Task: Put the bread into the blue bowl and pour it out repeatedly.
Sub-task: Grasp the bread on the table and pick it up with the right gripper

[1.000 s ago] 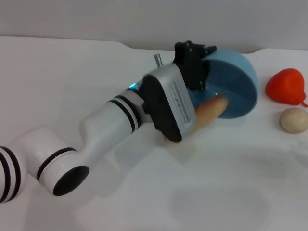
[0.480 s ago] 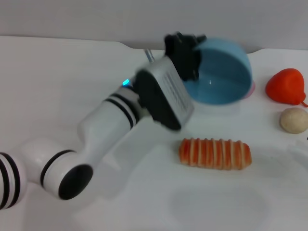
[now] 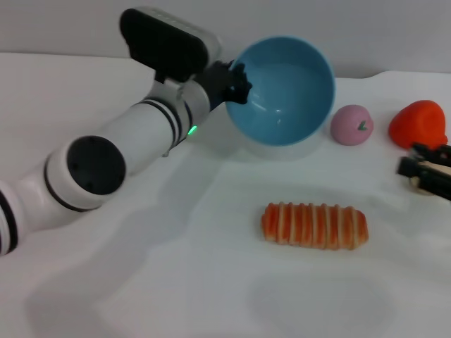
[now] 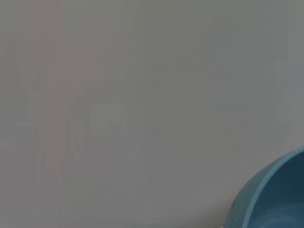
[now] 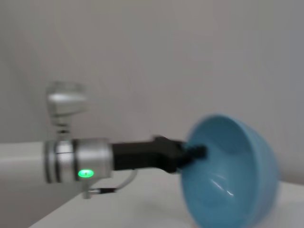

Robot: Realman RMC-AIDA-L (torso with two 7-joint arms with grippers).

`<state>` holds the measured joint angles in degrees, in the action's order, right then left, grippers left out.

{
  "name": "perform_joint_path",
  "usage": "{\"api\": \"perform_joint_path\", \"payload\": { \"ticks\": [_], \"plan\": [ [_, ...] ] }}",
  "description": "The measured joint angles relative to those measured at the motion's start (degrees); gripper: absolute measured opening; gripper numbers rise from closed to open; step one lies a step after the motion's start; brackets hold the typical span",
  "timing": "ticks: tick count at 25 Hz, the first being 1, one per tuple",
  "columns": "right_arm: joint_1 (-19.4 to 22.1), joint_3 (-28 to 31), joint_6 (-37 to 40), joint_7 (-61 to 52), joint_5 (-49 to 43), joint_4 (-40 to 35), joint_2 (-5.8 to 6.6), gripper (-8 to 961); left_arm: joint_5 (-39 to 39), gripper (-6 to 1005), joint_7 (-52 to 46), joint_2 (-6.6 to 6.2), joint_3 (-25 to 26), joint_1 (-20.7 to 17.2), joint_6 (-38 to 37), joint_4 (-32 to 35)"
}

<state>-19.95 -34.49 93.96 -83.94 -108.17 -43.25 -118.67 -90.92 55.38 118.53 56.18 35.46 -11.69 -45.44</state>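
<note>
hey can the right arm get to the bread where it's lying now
Probably yes. The bread lies alone on the open table, nothing on or against it. The right pincer sits at the table's right edge with bare surface between them. The left pincer holds the blue bowl well behind.

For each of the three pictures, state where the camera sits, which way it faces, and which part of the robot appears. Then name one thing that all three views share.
Head view: above, looking forward and down at the white table, bread and lifted blue bowl; shows the left gripper and right gripper.
Left wrist view: faces a blank wall; only the bowl's edge.
Right wrist view: looks across at the left gripper gripping the tilted bowl.
Shared: the blue bowl.
</note>
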Motion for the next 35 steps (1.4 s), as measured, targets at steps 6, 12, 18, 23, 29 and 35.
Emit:
{"api": "perform_joint_path", "payload": {
  "ticks": [6,12,18,23,29,35],
  "plan": [
    [-4.81,-10.08,0.37,-1.21,-0.78,-2.95,0.15,495,0.58,2,-0.28,-0.37,9.57,-4.27,9.6,-2.07],
    [-7.57,-20.88,-3.85,-10.0,-7.54,-11.1,-0.04,588,0.57,2,-2.08,-0.52,23.66,-5.9,24.95,0.45],
    [-8.68,-30.66,-7.7,-20.16,-17.58,-22.16,-0.1,621,-0.96,2,-5.57,-1.62,33.33,-4.66,40.33,5.63],
    [-11.36,-37.41,-8.78,-24.49,-24.42,-24.26,-0.14,621,-9.85,3,-13.88,-3.13,37.76,-3.92,51.02,5.92],
    [-13.08,-48.45,-15.24,-28.48,-30.87,-23.67,-0.24,620,-23.48,2,-24.15,-3.44,40.27,-3.61,58.7,1.51],
    [-13.55,-55.69,-19.94,-29.97,-32.34,-22.94,-0.47,619,-34.58,2,-30.14,-1.68,42.29,-3.13,61.9,-2.89]
  ]
}}
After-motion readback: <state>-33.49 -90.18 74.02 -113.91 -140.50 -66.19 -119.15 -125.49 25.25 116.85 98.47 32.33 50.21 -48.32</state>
